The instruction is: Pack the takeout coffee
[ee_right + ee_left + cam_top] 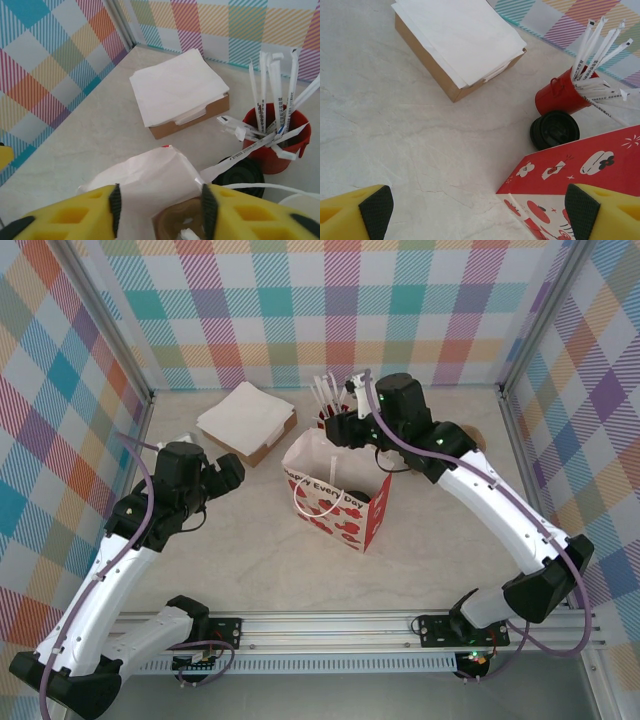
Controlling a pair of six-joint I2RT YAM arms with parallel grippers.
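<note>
The red-and-white paper bag stands open in the middle of the table. My right gripper hovers over the bag's far edge. In the right wrist view this gripper is open, with the bag's white inner wall below the gap. A brownish round thing lies down in the bag; I cannot tell what it is. The takeout coffee is hidden or out of view. My left gripper waits left of the bag, open, with the bag's corner near its right finger.
A red cup of white wrapped sticks stands just behind the bag, with a black lid on the table beside it. A brown box of white napkins sits at the back left. Plaid walls enclose the table.
</note>
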